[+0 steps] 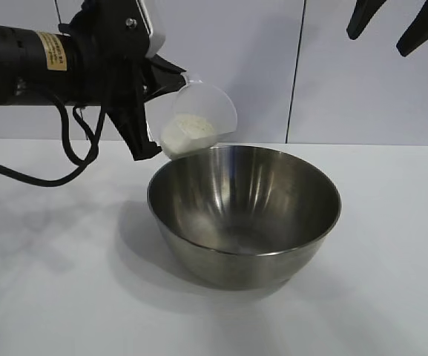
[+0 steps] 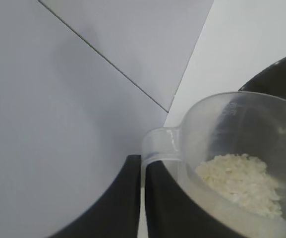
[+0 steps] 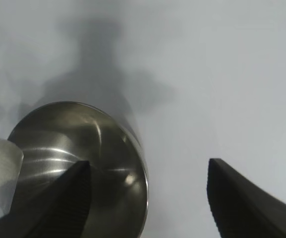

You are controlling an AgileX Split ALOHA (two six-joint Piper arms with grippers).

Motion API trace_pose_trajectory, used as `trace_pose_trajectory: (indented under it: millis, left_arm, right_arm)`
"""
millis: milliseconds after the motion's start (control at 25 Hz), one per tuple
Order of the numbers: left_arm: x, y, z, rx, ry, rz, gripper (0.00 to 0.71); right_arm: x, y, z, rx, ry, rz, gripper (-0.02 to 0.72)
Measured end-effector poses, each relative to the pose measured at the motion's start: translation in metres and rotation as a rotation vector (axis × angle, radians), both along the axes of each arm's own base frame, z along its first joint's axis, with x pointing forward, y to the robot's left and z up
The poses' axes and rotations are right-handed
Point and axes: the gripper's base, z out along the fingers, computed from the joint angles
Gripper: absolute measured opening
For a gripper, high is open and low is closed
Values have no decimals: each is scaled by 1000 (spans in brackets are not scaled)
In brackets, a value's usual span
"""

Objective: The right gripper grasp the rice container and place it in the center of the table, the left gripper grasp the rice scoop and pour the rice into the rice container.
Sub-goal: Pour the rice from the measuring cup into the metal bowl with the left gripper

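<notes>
Rice scoop (image 1: 199, 117): a small clear plastic cup, being held tipped in the air at the left, its open mouth leaning over the far-left rim of the bowl.
Left gripper (image 1: 150, 111): black, reaching in from the left, its two fingers pinching the scoop's short handle tab; in the left wrist view the fingers (image 2: 128, 198) are lying almost together just under the tab.
Rice (image 1: 188, 130): a white heap sitting low in the tilted scoop, near the lip; none seems to be falling, and no grains are showing in the bowl.
Key relation: the scoop is hanging just above and to the left of the bowl's rim, so the pour is heading rightward and down into the bowl; the left arm is by far the nearer.
Rice container (image 1: 245, 211): a wide shiny steel bowl, standing upright on the middle of the white table (image 1: 43, 282).
Right gripper (image 1: 399, 22): raised at the upper right, well clear of the bowl, fingers spread wide and holding nothing.
</notes>
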Motion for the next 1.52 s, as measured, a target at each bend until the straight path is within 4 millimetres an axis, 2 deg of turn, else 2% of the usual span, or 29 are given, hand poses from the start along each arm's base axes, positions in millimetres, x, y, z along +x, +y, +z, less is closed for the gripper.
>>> trace_pose_trajectory:
  millis: [760,1080,1520]
  left_arm:
    - [-19,-32,5,260,-288,60,9]
    - [-34,-48,9,379,-436,49,9]
    - [-35,-50,13,564,-623,21,9]
  right_arm:
    - [0,0,0,0,-3,-1,463]
    - [0,0,0,0,-3,-1,463]
    - [0,0,0,3,-3,-1,463]
